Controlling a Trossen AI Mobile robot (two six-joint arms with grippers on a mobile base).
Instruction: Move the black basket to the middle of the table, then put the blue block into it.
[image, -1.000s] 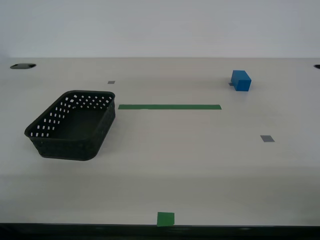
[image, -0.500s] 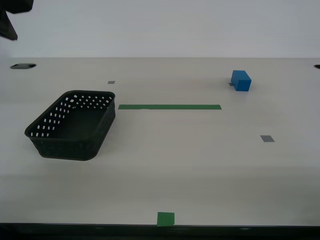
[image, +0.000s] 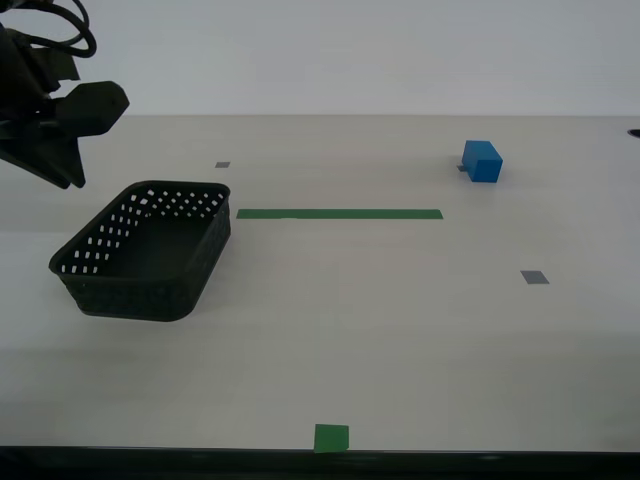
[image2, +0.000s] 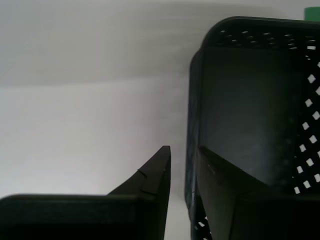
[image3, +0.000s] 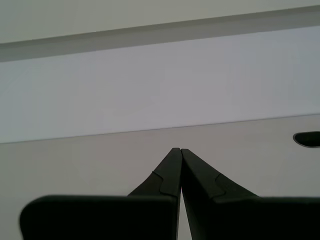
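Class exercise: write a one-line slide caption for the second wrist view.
My second tool open astride the black basket's near wall, one finger outside over the table, one inside.

On the table (image: 400, 340) I count one black basket (image: 145, 250), one blue block (image: 482, 161), one long green tape strip (image: 339, 213), one green square (image: 331, 437), and two grey squares (image: 534, 277), perhaps a third half hidden beside the block.

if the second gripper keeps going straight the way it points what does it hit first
Most likely the black basket: my second gripper is open, its fingers straddling the basket's near wall, so the rim sits right between them, though depth is unclear.
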